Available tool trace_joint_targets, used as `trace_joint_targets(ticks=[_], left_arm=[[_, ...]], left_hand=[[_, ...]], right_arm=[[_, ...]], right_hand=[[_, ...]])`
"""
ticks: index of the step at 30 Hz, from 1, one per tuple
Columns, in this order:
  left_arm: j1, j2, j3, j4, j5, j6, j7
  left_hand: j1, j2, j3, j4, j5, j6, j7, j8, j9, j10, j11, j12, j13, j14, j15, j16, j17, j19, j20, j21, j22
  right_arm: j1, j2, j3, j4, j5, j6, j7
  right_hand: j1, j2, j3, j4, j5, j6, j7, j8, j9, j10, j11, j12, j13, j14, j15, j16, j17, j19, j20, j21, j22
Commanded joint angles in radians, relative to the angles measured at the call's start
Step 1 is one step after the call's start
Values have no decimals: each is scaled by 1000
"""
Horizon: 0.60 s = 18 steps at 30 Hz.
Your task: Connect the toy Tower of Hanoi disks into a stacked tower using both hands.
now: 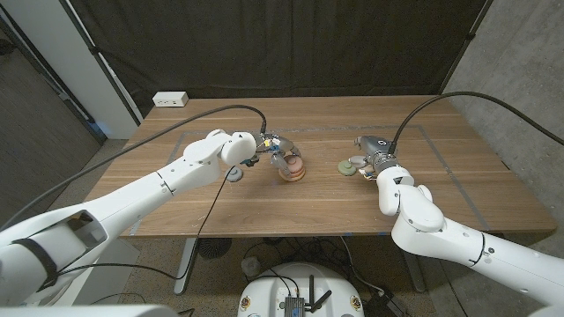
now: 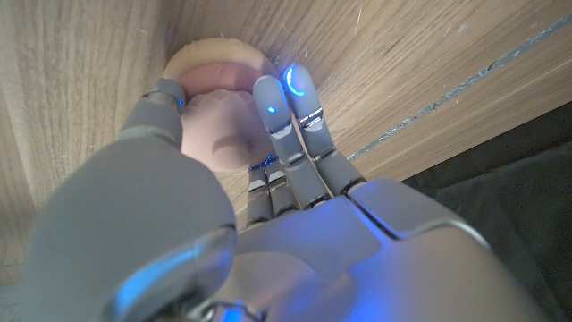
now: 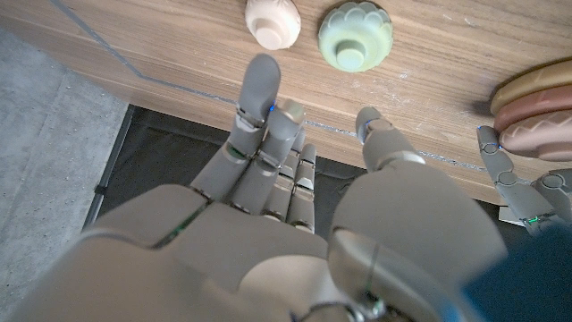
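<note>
**Stacking in progress: partial tower under left hand, loose disks still by the right**

Building from the middle of the wooden table (image 1: 264,207). The partial tower (image 1: 293,169) sits there: right wrist view shows a reddish-brown disk over a tan one, and left wrist view shows a pink disk (image 2: 223,125) on a wider pale one, knob facing the camera. Can't tell the exact number of layers.

Left hand (image 1: 275,150) is on the stack. Fingers (image 2: 286,107) lie along one side of the pink disk, thumb on the other, so I read it as gripping or seating that piece. Whether it's fully pressed home, can't tell.

Right hand (image 1: 377,160) holds nothing. Fingers (image 3: 264,89) are extended and loosely together, thumb apart, over the table top, pointing toward two loose pieces: a pale green disk (image 3: 355,36) and a smaller peach disk (image 3: 273,22), side by side and apart from each other. In the head view the green one (image 1: 349,166) lies just beside the right hand.

One more greyish disk (image 1: 234,174) lies on the table near the left forearm, well apart from the other loose ones.

Status, as a judgement:
- Done: bottom layers stacked, pink piece at or near seated.
- Left: green, peach and the greyish disk still loose.
- Roughly half done, maybe a bit more.
</note>
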Motion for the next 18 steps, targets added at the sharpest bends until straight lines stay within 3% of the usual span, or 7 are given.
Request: trace_joint_targets(ticks=[1,18], left_arm=[[-5,-6,0,-8,30,20,-21],[11,13,-26,-35,18,47,-36]], left_hand=[[-15,-8,-10,1,-3,-37,7,-2,-1,-34,7,3,0,-18,-93,-4,3,-5,-125,-4,0],[-39,-10,-19,4,-10,-64,12,9,-7,-60,14,15,-4,-32,-93,-6,1,-13,-123,-8,-2]], right_arm=[[1,6,3,7,-5,2,6],[7,12,4,18,-6,18,13]], right_hand=[[-2,0,7,-3,8,9,1,-5,0,7,2,0,1,10,-21,4,6,3,-52,-1,2],[3,-4,9,-5,9,14,1,-4,0,9,0,0,3,10,-21,7,7,4,-52,0,2]])
